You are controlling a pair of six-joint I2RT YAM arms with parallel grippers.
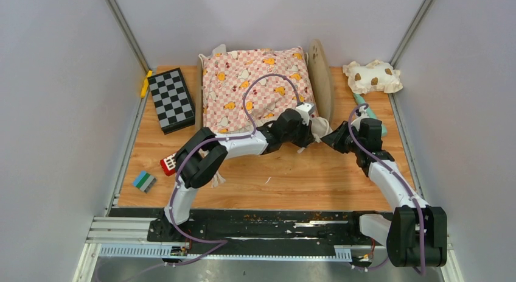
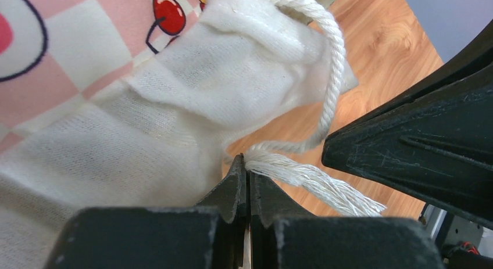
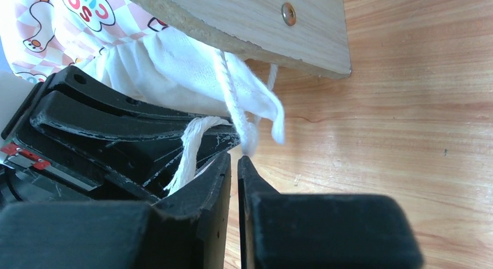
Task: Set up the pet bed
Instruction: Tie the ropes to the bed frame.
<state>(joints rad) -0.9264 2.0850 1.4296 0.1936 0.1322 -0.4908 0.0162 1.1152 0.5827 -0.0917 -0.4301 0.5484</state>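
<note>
Left gripper [image 2: 247, 175] is fully clamped on a white twisted cord [image 2: 330, 77], and the frayed end sticks out past the jaws to the right. Right gripper [image 3: 234, 163] is nearly closed with a thin slit between the jaws. I see nothing in the slit; the cord's hanging end sits just above its fingertips. In the top view both grippers meet tip to tip at the bed's near right corner.

Worktop [image 1: 292, 178] is a wood-grain board.

Pet bed [image 1: 198, 108] sits back centre, close to the rear wall. The frame is light wood. The rounded headboard [image 1: 320, 81] stands on the bed's right side, with small dark holes near its top whose shape I can't make out. The right wrist view shows a pale wood board edge with one screw head [image 3: 288, 14]. The bed's base is hidden under the cushion.

Cushion [image 1: 255, 87] fills the frame. It has pink-and-cream checks with duck and cherry prints, and the cord comes out of its plain white corner [image 2: 232, 77].

Checkerboard box [image 1: 172, 99] sits just left of the bed. Spotted pillow [image 1: 372, 77] is in the back right corner, apart from the headboard. Blue-green block [image 1: 145, 181] is near the front left edge. Red brick [image 1: 168, 164] is beside the left arm. Yellow piece [image 1: 146, 84] is at the left edge, behind the box.
</note>
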